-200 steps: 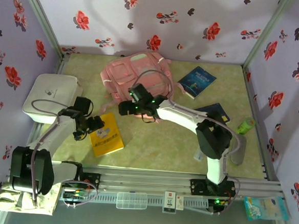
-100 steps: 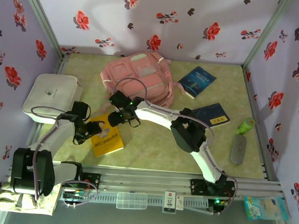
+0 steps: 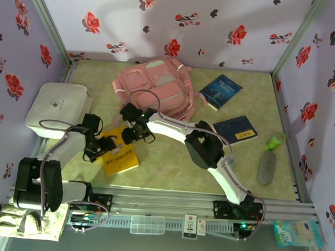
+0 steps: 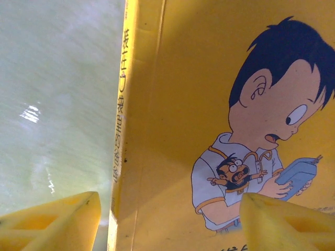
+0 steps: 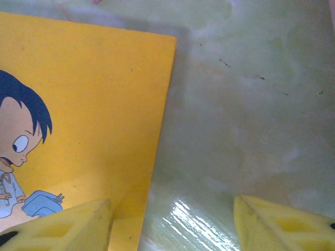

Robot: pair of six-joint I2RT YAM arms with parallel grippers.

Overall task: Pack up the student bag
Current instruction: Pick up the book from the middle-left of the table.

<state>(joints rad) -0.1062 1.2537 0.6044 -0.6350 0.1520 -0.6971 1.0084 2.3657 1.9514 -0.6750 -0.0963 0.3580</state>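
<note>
I am looking down on a pale green, mottled tabletop [image 3: 176,166] boxed in by lilac cloth walls [image 3: 135,14] printed with red and dark flowers, with metal posts running up the corners. The student bag [image 3: 158,87] is lying flat toward the far middle of the table, its paler pockets facing up. It is sitting just beyond the right gripper [image 3: 133,136] and farther from the left gripper [image 3: 105,146], and neither is touching it. Both grippers are hovering low over the yellow book [image 3: 119,154], which is lying flat in front of the bag. On the left wrist camera the left gripper [image 4: 170,209] is standing open, one finger [image 4: 57,219] over bare table [image 4: 57,78] and the other over the cartoon cover [image 4: 178,104], so the spine is running between them. On the right wrist camera the right gripper [image 5: 172,219] is likewise standing open, one finger [image 5: 57,225] over the cover [image 5: 78,104] and the other over the table [image 5: 251,115], straddling the book's opposite edge. I am counting one bag, three books (the yellow one, a blue book [image 3: 220,92] and a dark blue book [image 3: 236,129] to the right), one white box [image 3: 58,109] at the left, one small green item [image 3: 275,140] and one grey oblong item [image 3: 266,167] near the right wall.
</note>
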